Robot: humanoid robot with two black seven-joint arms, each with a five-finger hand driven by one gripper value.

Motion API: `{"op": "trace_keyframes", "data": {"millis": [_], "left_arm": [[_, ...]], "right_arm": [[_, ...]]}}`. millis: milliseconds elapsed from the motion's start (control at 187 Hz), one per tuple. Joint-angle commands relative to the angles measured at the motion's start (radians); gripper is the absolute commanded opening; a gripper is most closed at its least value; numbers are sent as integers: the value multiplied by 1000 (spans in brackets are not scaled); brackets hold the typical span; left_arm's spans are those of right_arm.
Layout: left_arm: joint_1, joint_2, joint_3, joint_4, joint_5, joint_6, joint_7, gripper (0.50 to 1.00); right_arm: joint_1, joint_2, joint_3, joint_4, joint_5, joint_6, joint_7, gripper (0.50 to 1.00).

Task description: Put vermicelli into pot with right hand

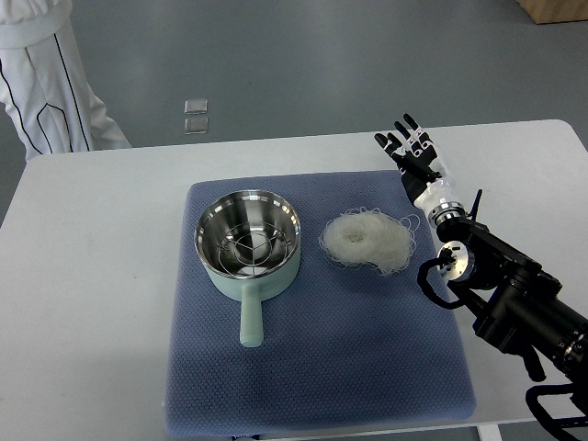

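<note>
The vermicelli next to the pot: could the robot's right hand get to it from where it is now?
Probably yes. The right hand hovers open beyond the mat's far right corner, and the vermicelli lies uncovered on the blue mat. Nothing stands between them; the pot is on the far side of the nest.

Shiny steel lines the pot (248,241) – its mint shell looks matt – on a coarse blue cloth mat (317,358), beside wiry translucent vermicelli (367,241), over a smooth tabletop (92,276).

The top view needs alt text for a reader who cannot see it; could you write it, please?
A white vermicelli nest lies on a blue mat right of a pale green pot. The robot's right hand hovers open beyond the mat's far right corner.
</note>
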Motion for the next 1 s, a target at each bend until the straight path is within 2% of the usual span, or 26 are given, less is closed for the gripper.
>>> {"op": "trace_keyframes", "data": {"millis": [0, 459, 641, 774, 993], "left_arm": [[0, 0, 0, 0, 0, 0, 0, 1000], [-11, 0, 2, 0, 0, 0, 0, 1000], [-11, 0, 3, 0, 0, 0, 0, 1000], [-11, 0, 3, 0, 0, 0, 0, 1000], [-11, 0, 2, 0, 0, 0, 0, 1000]], "right_arm": [[2, 1, 0, -8, -2, 2, 0, 928], [20, -27, -23, 2, -43, -6, -6, 928], [83, -59, -38, 13, -309, -35, -17, 928], [134, -120, -101, 24, -487, -37, -17, 928], [207, -251, -340, 121, -735, 17, -8, 928]]}}
